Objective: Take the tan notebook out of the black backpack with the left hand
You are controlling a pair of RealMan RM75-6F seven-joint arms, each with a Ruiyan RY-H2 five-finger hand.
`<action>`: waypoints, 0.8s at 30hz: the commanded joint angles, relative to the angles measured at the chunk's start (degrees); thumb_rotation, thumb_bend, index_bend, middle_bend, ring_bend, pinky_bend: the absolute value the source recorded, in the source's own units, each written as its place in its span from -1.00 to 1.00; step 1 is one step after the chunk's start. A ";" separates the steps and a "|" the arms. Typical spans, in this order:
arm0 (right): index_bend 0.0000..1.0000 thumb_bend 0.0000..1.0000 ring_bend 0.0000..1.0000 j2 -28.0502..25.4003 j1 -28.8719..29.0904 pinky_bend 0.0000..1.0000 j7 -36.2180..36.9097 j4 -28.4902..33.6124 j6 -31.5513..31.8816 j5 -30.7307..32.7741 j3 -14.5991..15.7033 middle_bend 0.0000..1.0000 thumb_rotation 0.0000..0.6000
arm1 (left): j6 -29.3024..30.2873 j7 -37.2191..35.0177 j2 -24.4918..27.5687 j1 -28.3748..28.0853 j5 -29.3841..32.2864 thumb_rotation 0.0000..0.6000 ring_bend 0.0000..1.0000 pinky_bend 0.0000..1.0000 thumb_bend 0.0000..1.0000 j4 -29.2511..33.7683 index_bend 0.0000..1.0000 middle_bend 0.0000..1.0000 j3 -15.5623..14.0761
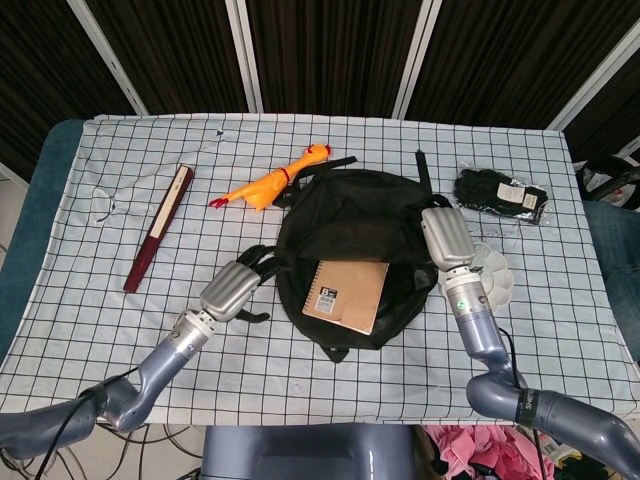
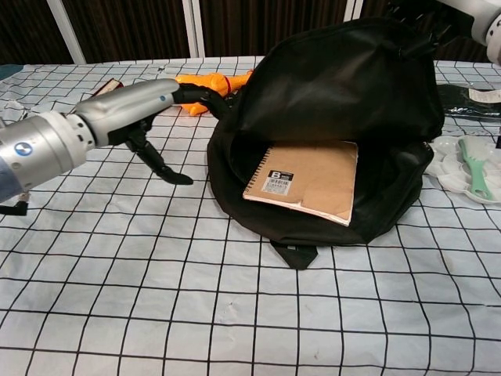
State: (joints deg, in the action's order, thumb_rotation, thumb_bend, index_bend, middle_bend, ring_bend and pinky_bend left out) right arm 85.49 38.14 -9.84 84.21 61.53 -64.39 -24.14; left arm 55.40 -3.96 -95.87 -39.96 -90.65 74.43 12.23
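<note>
The tan spiral-bound notebook point(image 2: 307, 180) lies inside the black fabric backpack point(image 2: 344, 86), whose flap we hold up with our right hand point(image 1: 446, 238) so our empty, spread-fingered left hand point(image 1: 236, 287) at nine o'clock can enter.

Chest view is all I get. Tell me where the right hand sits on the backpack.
Observer: Head view shows the right hand at the right side of the black backpack, holding its flap up.
Operator: Now give me the left hand against the notebook.
Observer: From above, the left hand has its fingers at the backpack's left rim, apart from the tan notebook.
</note>
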 commanded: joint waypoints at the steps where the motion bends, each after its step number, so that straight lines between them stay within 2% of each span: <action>1: 0.23 0.04 -0.17 0.00 0.13 -0.58 -0.12 -0.10 0.45 0.31 0.17 0.04 1.00 | -2.35 -1.87 -2.88 -2.77 1.69 1.00 -0.87 -0.77 -0.92 -2.91 -0.58 -0.55 0.83; 6: 0.23 0.05 -0.17 -0.33 0.21 -0.58 -0.34 -0.01 1.21 0.33 0.67 0.04 1.00 | -4.86 -3.85 -5.20 -5.64 1.90 1.00 -0.86 -0.76 -0.95 -5.88 -0.58 -0.54 -0.20; 17: 0.23 0.05 -0.17 -0.67 0.26 -0.58 -0.05 0.31 2.71 0.26 1.41 0.04 1.00 | -4.31 -5.57 -9.17 -8.08 1.03 1.00 -0.83 -0.76 -0.95 -10.39 -0.56 -0.49 -2.93; 24: 0.23 0.05 -0.17 -0.96 0.26 -0.58 0.24 0.33 3.23 0.22 1.91 0.04 1.00 | -3.17 -6.31 -12.36 -9.83 0.65 1.00 -0.79 -0.76 -0.80 -14.54 -0.49 -0.43 -3.31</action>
State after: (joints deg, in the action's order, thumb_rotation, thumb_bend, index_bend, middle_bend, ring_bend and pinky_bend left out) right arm 84.55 38.40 -9.60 84.55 64.75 -64.16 -22.25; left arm 51.92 -9.94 -107.76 -49.42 -89.83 60.39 9.06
